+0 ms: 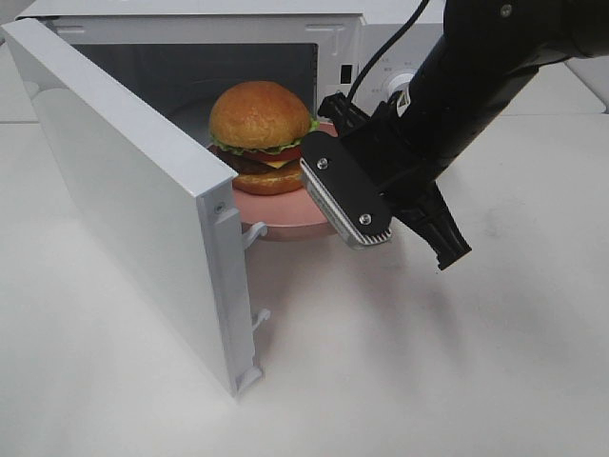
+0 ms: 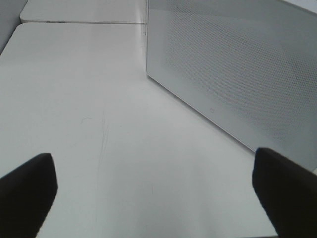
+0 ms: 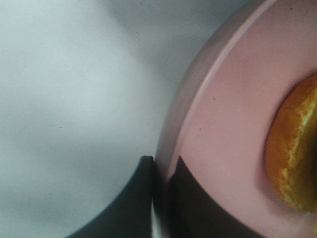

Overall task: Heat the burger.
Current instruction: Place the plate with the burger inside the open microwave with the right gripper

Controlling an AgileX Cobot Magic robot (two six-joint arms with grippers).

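Observation:
The burger [image 1: 260, 133], with its glossy brown bun, lettuce and cheese, sits on a round pink plate [image 1: 276, 217] in the mouth of the open microwave [image 1: 381, 29]. My right gripper [image 1: 335, 116] reaches in from the right and is shut on the plate's rim. In the right wrist view the gripper [image 3: 159, 198] pinches the edge of the plate [image 3: 223, 124], with the bun [image 3: 294, 144] at the picture's edge. My left gripper [image 2: 153, 193] is open and holds nothing. It hovers over the table beside the door [image 2: 233, 69] and does not show in the exterior view.
The microwave door [image 1: 124, 181] stands swung wide open toward the front left, its latch hooks facing the plate. White tabletop [image 1: 428, 362] spreads in front of and to the right of the microwave. A black cable runs behind the right arm.

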